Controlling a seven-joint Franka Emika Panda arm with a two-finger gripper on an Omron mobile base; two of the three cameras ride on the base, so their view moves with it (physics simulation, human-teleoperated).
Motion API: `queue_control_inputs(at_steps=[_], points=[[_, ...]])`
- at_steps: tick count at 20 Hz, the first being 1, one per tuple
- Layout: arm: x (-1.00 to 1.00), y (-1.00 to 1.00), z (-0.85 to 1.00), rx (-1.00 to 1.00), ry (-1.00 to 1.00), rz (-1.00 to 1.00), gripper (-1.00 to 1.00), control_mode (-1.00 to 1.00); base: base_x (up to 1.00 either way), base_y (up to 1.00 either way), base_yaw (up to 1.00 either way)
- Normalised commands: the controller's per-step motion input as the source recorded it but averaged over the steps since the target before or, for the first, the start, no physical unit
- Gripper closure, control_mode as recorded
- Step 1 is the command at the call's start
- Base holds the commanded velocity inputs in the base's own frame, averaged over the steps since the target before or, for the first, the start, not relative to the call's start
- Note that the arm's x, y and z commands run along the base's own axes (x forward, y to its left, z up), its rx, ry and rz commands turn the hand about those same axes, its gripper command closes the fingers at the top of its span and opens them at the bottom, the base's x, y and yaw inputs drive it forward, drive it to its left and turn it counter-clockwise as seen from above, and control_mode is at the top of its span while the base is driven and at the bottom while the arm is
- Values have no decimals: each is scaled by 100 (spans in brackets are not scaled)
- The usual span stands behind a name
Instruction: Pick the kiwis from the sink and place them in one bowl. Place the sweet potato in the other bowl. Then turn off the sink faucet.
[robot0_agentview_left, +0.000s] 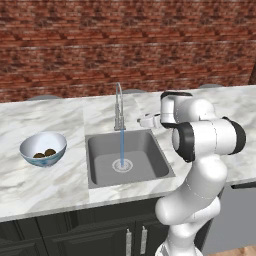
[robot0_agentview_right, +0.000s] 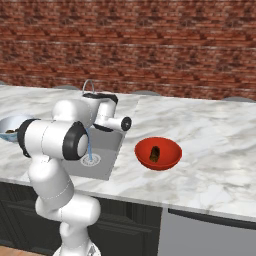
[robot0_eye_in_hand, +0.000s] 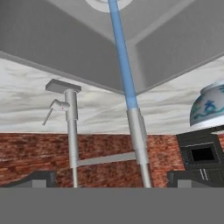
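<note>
Both kiwis (robot0_agentview_left: 39, 155) (robot0_agentview_left: 50, 152) lie in the white and blue bowl (robot0_agentview_left: 30, 146) on the counter left of the sink (robot0_agentview_left: 102, 150). Inside the red bowl (robot0_agentview_right: 170, 150), right of the sink (robot0_agentview_right: 109, 150), rests the sweet potato (robot0_agentview_right: 155, 153). Water (robot0_agentview_left: 122, 147) runs from the silver gooseneck faucet (robot0_agentview_left: 119, 107) onto the drain. My gripper (robot0_agentview_left: 145, 121) hovers just right of the faucet's base, level with it. The hand view is turned upside down: the faucet's upright (robot0_eye_in_hand: 71, 131) and spout (robot0_eye_in_hand: 140, 144) stand close ahead, and my gripper (robot0_eye_in_hand: 114, 180) is open with nothing between its fingertips (robot0_eye_in_hand: 41, 178).
The brick wall (robot0_agentview_left: 100, 45) rises behind the marble counter (robot0_agentview_left: 45, 115). Dark cabinets (robot0_agentview_left: 75, 235) run below the counter's front edge. My own arm (robot0_agentview_right: 55, 140) hides part of the sink in the right base view. The basin holds just the water stream.
</note>
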Motion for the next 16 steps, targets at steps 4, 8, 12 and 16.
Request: queue_control_inputs(at_steps=[4, 8, 12, 16], points=[[0, 3, 0, 0, -9, 1, -100, -100, 0, 0, 0], [0, 10, 0, -4, -11, 2, -100, -100, 0, 0, 0], [-4, 9, 0, -9, -1, 0, -100, -100, 0, 0, 0], [-11, 0, 0, -12, 0, 0, -100, -100, 0, 0, 0]])
